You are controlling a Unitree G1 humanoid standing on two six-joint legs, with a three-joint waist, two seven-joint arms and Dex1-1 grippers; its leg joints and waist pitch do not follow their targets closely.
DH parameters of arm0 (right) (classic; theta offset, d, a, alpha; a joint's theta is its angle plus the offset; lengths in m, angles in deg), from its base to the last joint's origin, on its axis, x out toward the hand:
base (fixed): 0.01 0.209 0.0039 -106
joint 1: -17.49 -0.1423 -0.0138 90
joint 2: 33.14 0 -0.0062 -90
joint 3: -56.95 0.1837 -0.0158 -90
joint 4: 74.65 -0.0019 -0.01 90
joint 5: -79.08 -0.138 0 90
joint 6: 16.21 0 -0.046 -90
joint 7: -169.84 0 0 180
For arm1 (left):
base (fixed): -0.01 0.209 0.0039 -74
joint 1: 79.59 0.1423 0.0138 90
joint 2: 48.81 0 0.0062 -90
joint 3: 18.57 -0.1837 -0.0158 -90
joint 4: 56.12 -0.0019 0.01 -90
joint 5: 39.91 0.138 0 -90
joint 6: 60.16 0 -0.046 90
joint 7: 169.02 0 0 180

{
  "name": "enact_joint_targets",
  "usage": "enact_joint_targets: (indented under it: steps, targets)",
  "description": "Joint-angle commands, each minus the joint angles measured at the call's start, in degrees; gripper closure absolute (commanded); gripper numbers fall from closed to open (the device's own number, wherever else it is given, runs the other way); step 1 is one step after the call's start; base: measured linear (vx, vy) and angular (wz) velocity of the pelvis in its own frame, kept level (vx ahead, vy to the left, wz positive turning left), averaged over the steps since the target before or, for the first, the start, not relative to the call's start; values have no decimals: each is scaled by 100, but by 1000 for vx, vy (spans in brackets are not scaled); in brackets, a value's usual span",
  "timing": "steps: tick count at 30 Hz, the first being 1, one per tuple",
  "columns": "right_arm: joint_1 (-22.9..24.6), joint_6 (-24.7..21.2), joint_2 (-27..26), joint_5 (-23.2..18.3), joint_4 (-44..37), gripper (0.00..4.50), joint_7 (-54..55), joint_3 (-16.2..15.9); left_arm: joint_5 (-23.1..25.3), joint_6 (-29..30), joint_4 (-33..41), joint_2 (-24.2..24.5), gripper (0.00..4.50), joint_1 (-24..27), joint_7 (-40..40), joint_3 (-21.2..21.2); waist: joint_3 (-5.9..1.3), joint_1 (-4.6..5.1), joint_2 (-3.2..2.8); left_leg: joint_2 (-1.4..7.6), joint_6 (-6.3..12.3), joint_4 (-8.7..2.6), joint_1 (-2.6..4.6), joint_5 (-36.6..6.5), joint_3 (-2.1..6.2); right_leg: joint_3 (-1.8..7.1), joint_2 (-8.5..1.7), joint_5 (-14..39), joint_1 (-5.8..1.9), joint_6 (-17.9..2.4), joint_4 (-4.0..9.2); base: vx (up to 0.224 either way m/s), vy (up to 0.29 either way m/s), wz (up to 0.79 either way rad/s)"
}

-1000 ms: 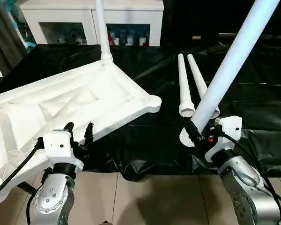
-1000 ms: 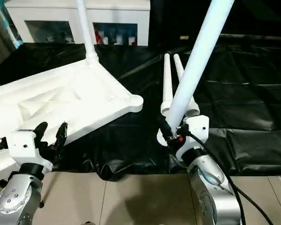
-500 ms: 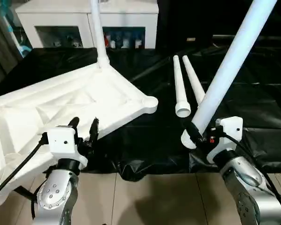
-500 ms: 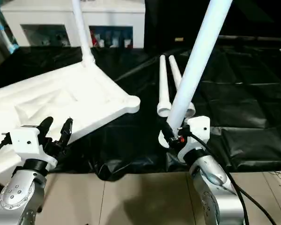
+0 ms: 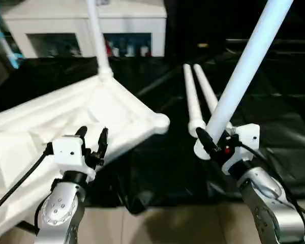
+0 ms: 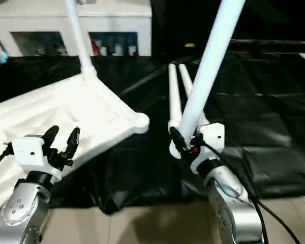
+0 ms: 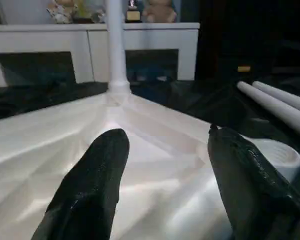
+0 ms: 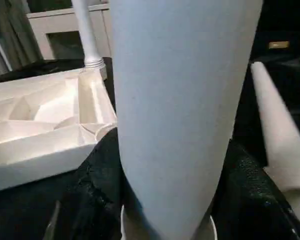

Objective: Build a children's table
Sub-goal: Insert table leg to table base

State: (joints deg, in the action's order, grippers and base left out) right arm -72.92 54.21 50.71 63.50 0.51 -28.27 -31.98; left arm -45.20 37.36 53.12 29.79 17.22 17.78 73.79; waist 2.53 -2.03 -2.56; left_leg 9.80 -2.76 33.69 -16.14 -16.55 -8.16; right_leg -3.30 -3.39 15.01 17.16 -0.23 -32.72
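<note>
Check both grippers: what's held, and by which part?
Right gripper clamps a white table leg near its flared lower end. Left gripper is open, holding nothing, over the tabletop edge.

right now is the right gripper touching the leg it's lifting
Touching. In the right wrist view both black fingers press against the sides of the leg; the left eye view shows the right gripper clamped near its flared end.

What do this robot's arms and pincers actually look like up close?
Each forearm is a rounded silver metal shell with small bolts. Above it sits a boxy white wrist housing, and a black cable trails from each. The left pincer and right pincer each have two glossy black, tapering fingers. A small red spot marks the right wrist.
</note>
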Motion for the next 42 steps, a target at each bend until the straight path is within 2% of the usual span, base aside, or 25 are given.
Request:
enact_joint_targets:
  steps: [1,4,5,6,7,8,9,10,12,13,14,15,16,18,19,21,22,24,25,27,28,29,31,37,42]
  targets:
    - [7,99,100,32,-169,259,-75,-2,3,-50,-97,-17,158,-70,10,-78,-374,-28,41,-40,1530,-297,4,507,-25,189,-113,103,-343,-1585,203,138,0,19]
    - [-10,113,158,54,-120,259,-126,-4,27,-48,-84,-33,158,-82,-7,-109,-455,9,65,-87,2144,-169,176,1548,156,163,72,-755,-292,-1196,-44,133,-6,20]
    - [-81,133,182,72,-22,259,-163,-34,28,-45,-39,-40,158,-42,-14,-115,-450,-151,194,-686,2839,208,-585,1618,152,186,-1,-1422,-905,-712,176,122,-6,25]
    - [-96,136,185,79,-10,259,-168,-45,26,-47,-35,-39,158,-34,-11,-112,-343,-116,187,-643,2902,252,-804,1471,227,262,-206,-1289,-947,-591,283,107,22,55]
    - [-121,139,191,91,8,259,-176,-64,21,-52,-29,-37,158,-21,-8,-106,-348,-101,108,-529,2665,280,-808,1522,361,143,-196,-1090,-990,-382,329,99,55,85]
    - [-153,144,197,104,25,259,-191,-92,20,-64,-28,-35,158,4,-8,-96,-374,48,-20,-270,2828,60,-39,1851,773,-220,151,-741,-509,-110,11,99,55,85]
    - [-173,141,165,70,30,259,-192,-88,22,-80,-38,-34,158,20,-10,-84,-464,277,-48,-66,3359,103,689,2214,1285,-353,316,24,196,111,-404,193,-72,74]
    - [-178,117,125,30,27,259,-174,-71,26,-92,-44,-37,158,32,-18,-75,-428,346,12,749,3252,26,1075,4167,1685,28,-149,1083,984,590,-1020,209,-225,22]
    - [-175,110,106,16,30,259,-164,-64,33,-102,-49,-45,158,35,-27,-72,-302,284,84,580,2727,-198,600,3554,1283,215,-277,250,942,550,-1044,124,-217,7]
    - [-158,117,101,19,38,259,-170,-78,39,-109,-50,-59,158,39,-42,-78,-234,148,295,-30,2227,-229,332,1883,756,324,-250,-640,692,89,-417,35,-150,2]
    - [-143,127,109,34,45,259,-180,-97,46,-115,-50,-69,158,44,-51,-87,-64,-53,606,-839,1693,450,-143,12,334,1050,-533,602,25,106,339,35,-150,2]
    - [-134,136,116,42,50,259,-190,-110,49,-119,-50,-74,158,48,-57,-93,-266,-207,577,-879,1427,794,-192,-467,292,1347,-745,1093,-259,-310,375,111,-86,11]
    - [-130,140,132,53,52,259,-202,-124,46,-124,-51,-75,158,55,-66,-105,-275,-169,655,-635,884,1025,-555,-84,463,1243,-787,1040,-588,-564,144,103,-39,2]
    - [-133,135,151,54,46,259,-214,-126,39,-127,-52,-76,158,63,-75,-122,-94,-128,537,-558,382,890,-537,593,410,810,-715,1263,-373,-622,424,95,-43,-3]
    - [-148,130,153,56,53,259,-208,-110,32,-137,-65,-80,158,68,-59,-119,-41,-144,332,-339,383,618,-458,776,426,663,-753,2278,-213,-1026,656,76,-8,-5]
    - [-149,129,151,59,54,259,-203,-99,31,-145,-79,-79,158,67,-46,-115,-29,-101,123,-100,475,252,-481,524,442,427,-696,2895,-332,-1110,739,85,34,-3]
    - [-150,131,158,58,57,259,-196,-85,36,-148,-101,-86,158,52,-28,-107,-29,173,-154,313,401,-479,-484,-1495,752,-96,-90,2405,-470,-636,261,115,130,-14]
    - [-144,160,167,54,60,259,-163,-55,-101,-98,-142,-75,158,14,140,-135,-209,332,-139,629,698,-611,123,-2480,1186,-48,37,1303,7,-460,-398,139,117,-12]
    - [-149,197,179,62,72,259,-148,-41,-102,-42,-172,2,158,-15,254,-205,-352,405,-150,565,1763,-328,295,-378,1322,29,-31,210,426,-24,-699,163,54,1]
    - [-159,223,187,76,84,259,-147,-36,-49,-21,-199,81,158,-36,314,-269,-339,352,-78,457,2357,-124,143,2130,1260,164,-152,-301,562,333,-675,128,41,-5]
    - [-203,242,186,28,98,259,-165,20,-294,-19,-289,307,158,-152,866,-430,-380,228,229,-52,1795,168,-376,3787,841,531,-524,-1839,280,511,-40,53,-26,-19]
    - [-203,242,186,28,98,259,-165,20,-294,-19,-289,307,158,-152,866,-430,-464,199,202,-228,1517,302,-478,3904,736,551,-630,-2598,199,275,-186,53,-26,-19]
    - [-252,204,229,-65,120,259,-271,57,-438,136,-452,531,158,-369,1341,-579,-436,145,356,-221,897,100,-643,2140,595,494,-624,-3135,34,59,-114,0,0,0]
    - [-464,154,425,-119,240,259,-408,156,-676,1048,-993,1224,119,-1211,3019,-1360,-219,151,164,134,173,-319,-426,-1574,430,406,-489,937,217,-1121,104,-41,-15,3]
    - [-486,199,456,-58,259,259,-391,178,-372,1284,-1412,1360,80,-1610,3093,-1619,-197,124,179,168,-67,-354,-432,-1788,302,459,-506,1665,287,-874,192,-63,0,4]
